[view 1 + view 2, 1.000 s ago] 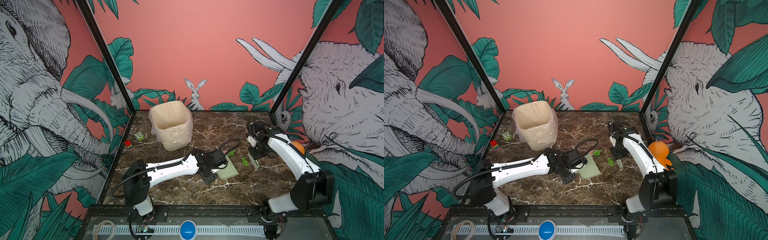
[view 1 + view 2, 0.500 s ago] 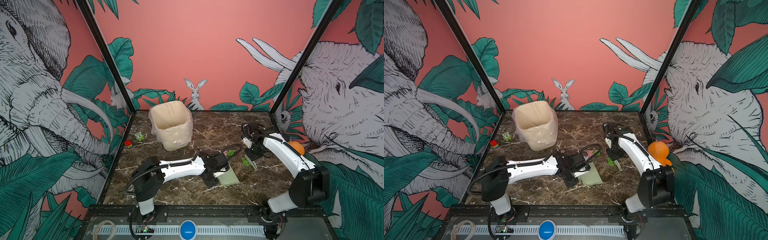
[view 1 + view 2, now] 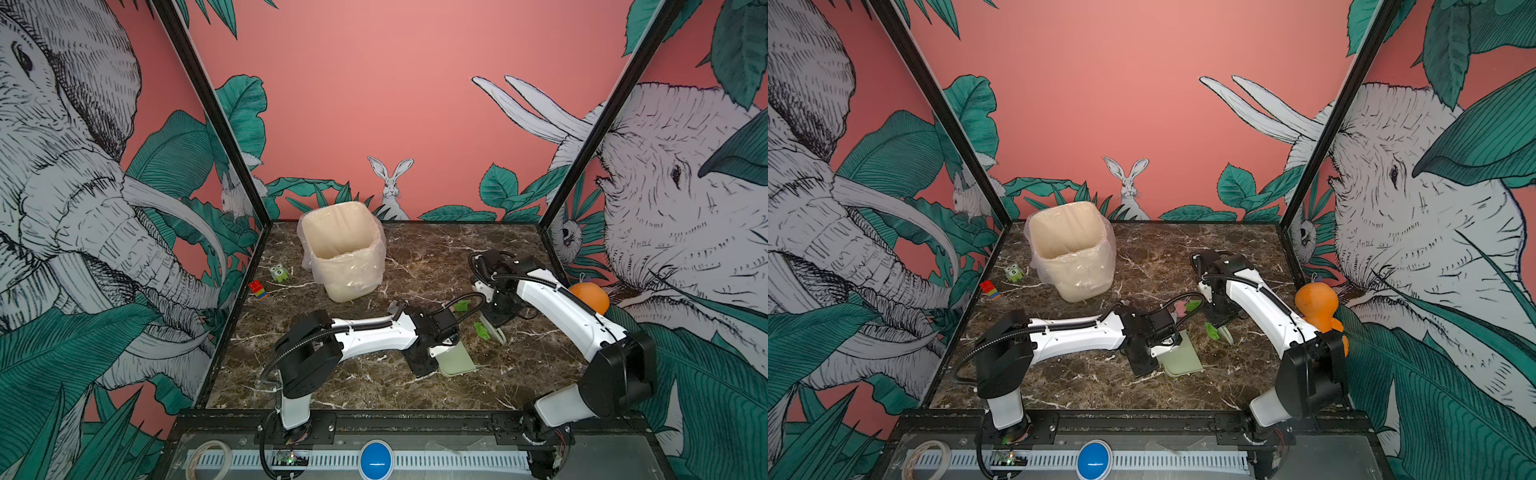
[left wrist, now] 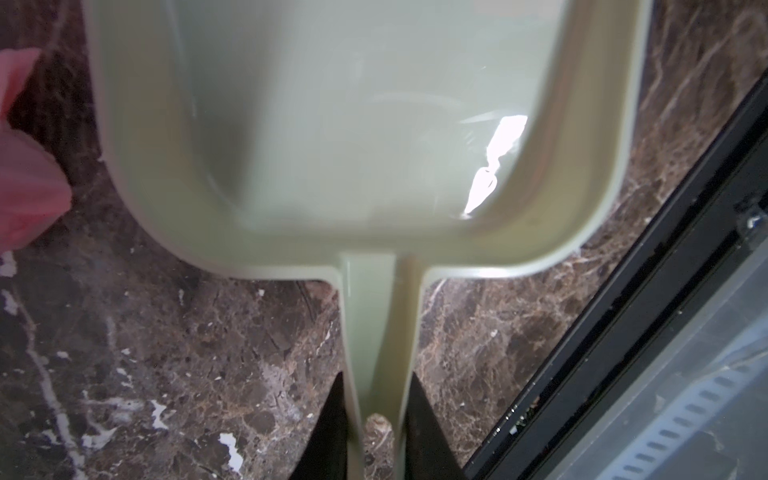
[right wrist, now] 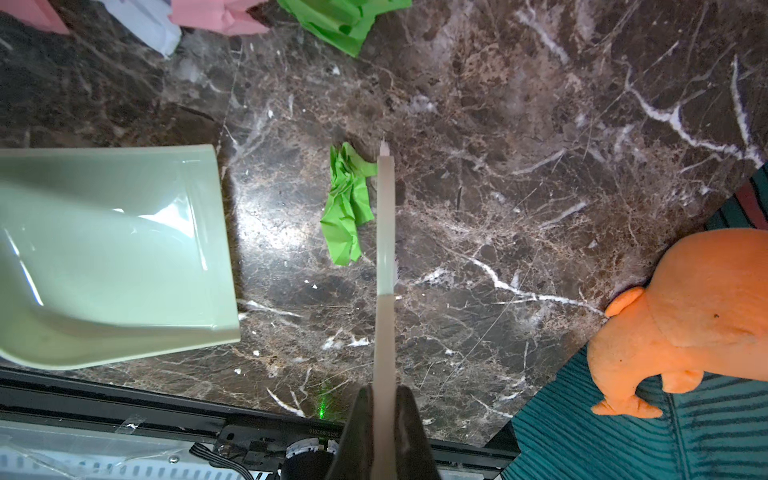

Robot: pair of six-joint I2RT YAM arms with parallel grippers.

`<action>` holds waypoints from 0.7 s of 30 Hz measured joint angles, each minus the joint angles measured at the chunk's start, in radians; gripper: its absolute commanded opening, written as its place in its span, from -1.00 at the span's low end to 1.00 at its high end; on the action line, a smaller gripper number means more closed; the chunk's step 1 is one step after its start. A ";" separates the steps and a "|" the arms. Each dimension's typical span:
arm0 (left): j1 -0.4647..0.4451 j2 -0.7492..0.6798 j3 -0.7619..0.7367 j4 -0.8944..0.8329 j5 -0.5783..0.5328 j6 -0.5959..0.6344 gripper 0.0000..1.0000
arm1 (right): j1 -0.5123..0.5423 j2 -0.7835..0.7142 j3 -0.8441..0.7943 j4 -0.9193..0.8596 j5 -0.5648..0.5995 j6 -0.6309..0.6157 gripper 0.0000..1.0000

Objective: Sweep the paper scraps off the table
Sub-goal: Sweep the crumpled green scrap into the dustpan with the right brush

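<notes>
Left fingers [image 4: 328,432] are clamping the pale green plastic dustpan [image 4: 332,124]; right fingers [image 5: 411,432] are pinching a thin beige brush [image 5: 384,232]; crumpled green paper scrap [image 5: 347,208] is lying just beside its far end.

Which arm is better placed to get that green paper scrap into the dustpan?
Right. The right gripper grips the brush, which stands beside the green scrap, on the side away from the dustpan. The left gripper only holds the dustpan's handle, mouth toward the scrap.
</notes>
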 measured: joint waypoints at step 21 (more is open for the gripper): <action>0.018 0.052 0.058 -0.021 -0.039 -0.008 -1.00 | -0.023 0.019 0.070 -0.048 -0.006 -0.005 -1.00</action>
